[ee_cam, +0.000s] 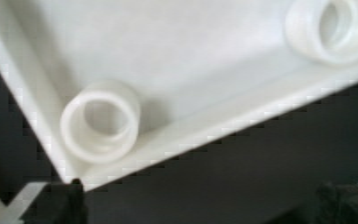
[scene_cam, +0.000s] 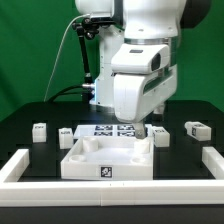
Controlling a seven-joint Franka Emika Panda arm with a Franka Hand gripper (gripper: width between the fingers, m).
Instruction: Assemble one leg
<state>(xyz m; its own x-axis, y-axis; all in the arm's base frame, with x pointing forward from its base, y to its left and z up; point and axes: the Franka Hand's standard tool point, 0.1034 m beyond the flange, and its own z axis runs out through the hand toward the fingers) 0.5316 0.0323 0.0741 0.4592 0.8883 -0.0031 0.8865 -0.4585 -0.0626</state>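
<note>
Several small white legs with tags lie on the black table: two at the exterior view's left [scene_cam: 40, 132] [scene_cam: 66, 133] and two at its right [scene_cam: 160, 132] [scene_cam: 195, 129]. The large white tray-like part [scene_cam: 105, 158] sits in the front middle. My gripper [scene_cam: 141, 127] hangs low over its back right corner, next to the nearest right leg. In the wrist view the gripper [ee_cam: 202, 205] is open and empty. Its dark fingertips [ee_cam: 60, 200] stand wide apart over bare table. Beyond them the tray's corner [ee_cam: 194, 75] shows two round sockets [ee_cam: 101, 122] [ee_cam: 327, 30]. Part of a leg shows at the wrist view's lower left edge.
The marker board [scene_cam: 100, 130] lies flat behind the tray, partly hidden by the arm. A low white border wall [scene_cam: 15, 168] runs along the table's left, front and right [scene_cam: 210, 165]. A black cable hangs behind the arm.
</note>
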